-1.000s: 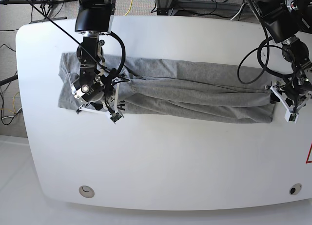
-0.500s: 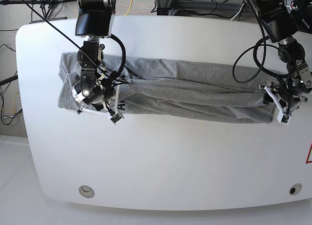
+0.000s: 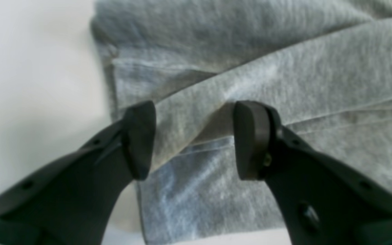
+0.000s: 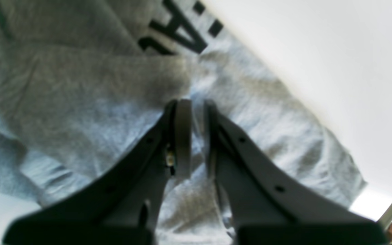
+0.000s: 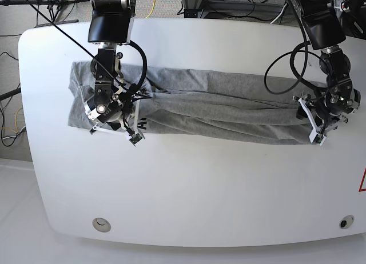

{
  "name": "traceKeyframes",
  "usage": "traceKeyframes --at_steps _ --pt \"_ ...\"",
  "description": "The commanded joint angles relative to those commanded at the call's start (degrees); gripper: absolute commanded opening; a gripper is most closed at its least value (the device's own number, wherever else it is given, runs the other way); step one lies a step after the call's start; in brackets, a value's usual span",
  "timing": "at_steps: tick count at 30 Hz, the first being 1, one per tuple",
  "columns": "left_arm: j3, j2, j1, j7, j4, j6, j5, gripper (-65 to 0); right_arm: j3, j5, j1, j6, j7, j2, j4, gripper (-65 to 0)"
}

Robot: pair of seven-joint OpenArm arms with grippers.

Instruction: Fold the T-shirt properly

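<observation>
shirt (image 5: 229,107) long band across table (image 5: 183,190) | left gripper (image 3: 194,139) spread, moved in over 3 o'clock hem, ready to pinch | right gripper (image 4: 196,136) nearly pressed together on cloth, 9 o'clock, unmoved

The soft heather-grey cotton T-shirt (image 5: 229,112) looks like matt, slightly fuzzy knit cloth, with flat black printed letters. The white table (image 5: 189,184) is smooth with a faint satin sheen. Both hands' fingers (image 3: 250,139) look like dark matt moulded plastic, pretty smooth.
</observation>
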Motion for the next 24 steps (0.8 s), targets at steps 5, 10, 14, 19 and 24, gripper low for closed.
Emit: traceKeyframes --at_steps 5,10,14,19,24 --pt "-3.3 -0.7 -0.5 0.5 -3.2 0.0 -4.6 -30.4 -0.1 0.0 0.1 0.0 -0.1 0.0 -0.1 -59.3" --pt "-10.1 -1.0 -1.1 3.4 -5.3 0.0 -10.8 -28.9 -0.1 0.0 0.3 0.0 -0.1 0.1 -0.5 -59.1" --pt "-10.6 -0.8 -1.2 3.6 -5.3 0.0 -10.9 -28.8 -0.2 -0.1 0.2 0.0 0.0 0.1 -0.5 -59.2" --pt "-9.7 -0.2 -1.2 2.3 -4.3 0.0 -8.8 -29.2 -0.2 -0.2 0.0 0.0 0.0 0.1 -1.0 -59.2" --pt "-8.9 0.0 -0.8 -0.2 -4.1 0.0 -7.9 -29.7 -0.1 -0.3 -0.1 0.0 0.0 0.3 -1.6 -59.2"
